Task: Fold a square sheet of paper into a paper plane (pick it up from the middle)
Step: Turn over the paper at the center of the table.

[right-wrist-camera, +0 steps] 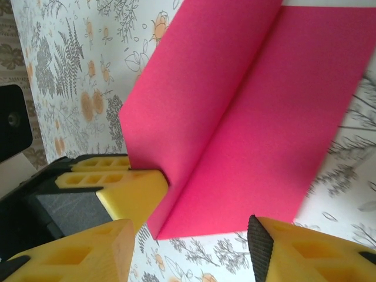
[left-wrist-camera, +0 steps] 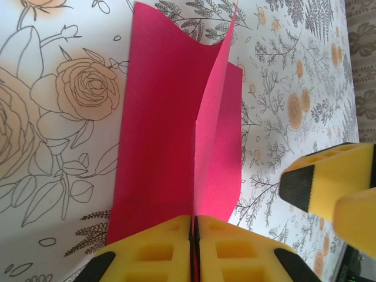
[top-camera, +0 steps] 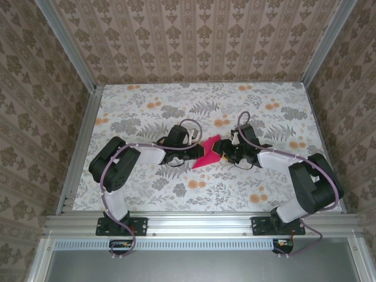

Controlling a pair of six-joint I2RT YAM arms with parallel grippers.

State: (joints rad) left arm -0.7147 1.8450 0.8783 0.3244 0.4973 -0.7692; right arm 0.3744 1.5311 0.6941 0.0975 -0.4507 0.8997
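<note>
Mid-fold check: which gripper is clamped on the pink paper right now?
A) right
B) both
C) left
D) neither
C: the left gripper is shut on the edge of the sheet of paper, while the right gripper stands open, fingers spread apart.

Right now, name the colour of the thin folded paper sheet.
Plain magenta-pink, no marks; the thin folded paper sheet shows best in the right wrist view.

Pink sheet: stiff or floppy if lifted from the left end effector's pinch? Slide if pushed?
Likely floppy: the far edge of the sheet waves while the left end effector pinches its raised crease. Probably light, so a push may buckle it rather than slide it. The crease should stiffen it lengthwise.
</note>
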